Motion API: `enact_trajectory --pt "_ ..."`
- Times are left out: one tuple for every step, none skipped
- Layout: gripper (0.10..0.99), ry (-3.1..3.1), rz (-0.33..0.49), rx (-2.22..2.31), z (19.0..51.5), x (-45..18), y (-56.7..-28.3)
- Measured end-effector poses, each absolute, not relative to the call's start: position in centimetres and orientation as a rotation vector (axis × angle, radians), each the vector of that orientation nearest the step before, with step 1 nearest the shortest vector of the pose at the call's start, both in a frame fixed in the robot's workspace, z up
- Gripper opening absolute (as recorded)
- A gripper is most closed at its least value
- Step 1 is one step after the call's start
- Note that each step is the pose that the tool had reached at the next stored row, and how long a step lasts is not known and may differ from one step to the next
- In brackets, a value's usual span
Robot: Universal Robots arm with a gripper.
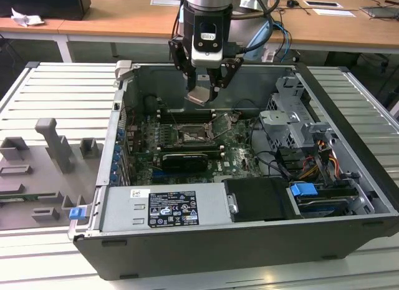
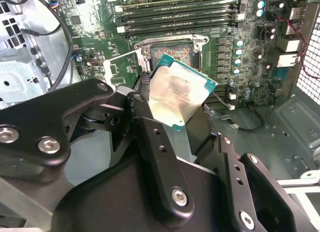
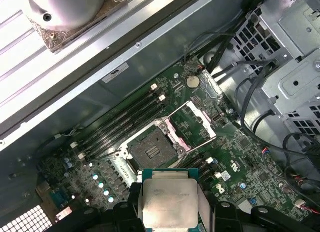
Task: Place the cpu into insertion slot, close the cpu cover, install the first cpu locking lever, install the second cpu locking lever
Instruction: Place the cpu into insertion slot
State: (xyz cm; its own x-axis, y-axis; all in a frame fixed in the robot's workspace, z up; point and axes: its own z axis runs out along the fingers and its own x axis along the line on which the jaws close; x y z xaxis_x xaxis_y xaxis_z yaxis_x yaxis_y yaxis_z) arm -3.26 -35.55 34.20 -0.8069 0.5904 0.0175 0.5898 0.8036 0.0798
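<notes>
The cpu (image 2: 181,95) is clamped between the jaws, which close on two opposite edges and leave its pale metal face bare in both wrist views. In the exterior view it hangs at the jaw tips above the open case (image 1: 349,178), clear of the board (image 3: 240,162) and touching nothing below. In the second wrist view it sits at an angle to the socket rather than square to it.

The slot (image 3: 151,148) lies below, its dark centre empty and uncovered. The cover (image 3: 179,138) is swung up and back on a side of the slot at right angles to the one facing the memory slots (image 3: 125,117), so its window frames the green board behind, not the socket. Thin metal rods run along the socket's edges; they may be the locking levers, but I cannot tell how they stand.

By my reading, none of the four steps is done: the cpu is carried but not seated, the cover is open, and both levers remain to be fastened. The case rests on a grey slatted table (image 1: 56,90).
</notes>
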Motion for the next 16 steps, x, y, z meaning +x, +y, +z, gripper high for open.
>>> enact_trajectory --pt "0.533 2.975 0.127 0.976 34.17 -3.26 -35.55" --pt "0.533 2.974 0.127 0.979 34.12 -3.26 -35.55" --pt "0.533 2.972 0.127 0.982 34.08 -3.26 -35.55" --pt "0.533 2.972 0.127 0.985 34.05 -3.26 -35.55" --pt "0.533 2.971 0.127 0.987 34.03 -3.26 -35.55" --pt "0.533 2.970 0.127 0.989 34.00 -3.26 -35.55" --pt "0.533 2.969 0.127 0.991 33.98 -3.26 -35.55" --pt "0.533 2.969 0.127 0.993 33.95 -3.26 -35.55" --pt "0.533 2.968 0.127 0.995 33.92 -3.26 -35.55" --pt "0.533 2.967 0.127 0.997 33.89 -3.26 -35.55" --pt "0.533 2.966 0.127 0.999 33.87 -3.26 -35.55" --pt "0.533 2.966 0.127 1.001 33.84 -3.26 -35.55" --pt "0.533 2.965 0.127 1.003 33.81 -3.26 -35.55" --pt "0.533 2.964 0.127 1.006 33.76 -3.26 -35.55" --pt "0.533 2.963 0.127 1.009 33.73 -3.26 -35.55" --pt "0.533 2.962 0.127 1.011 33.71 -3.26 -35.55"
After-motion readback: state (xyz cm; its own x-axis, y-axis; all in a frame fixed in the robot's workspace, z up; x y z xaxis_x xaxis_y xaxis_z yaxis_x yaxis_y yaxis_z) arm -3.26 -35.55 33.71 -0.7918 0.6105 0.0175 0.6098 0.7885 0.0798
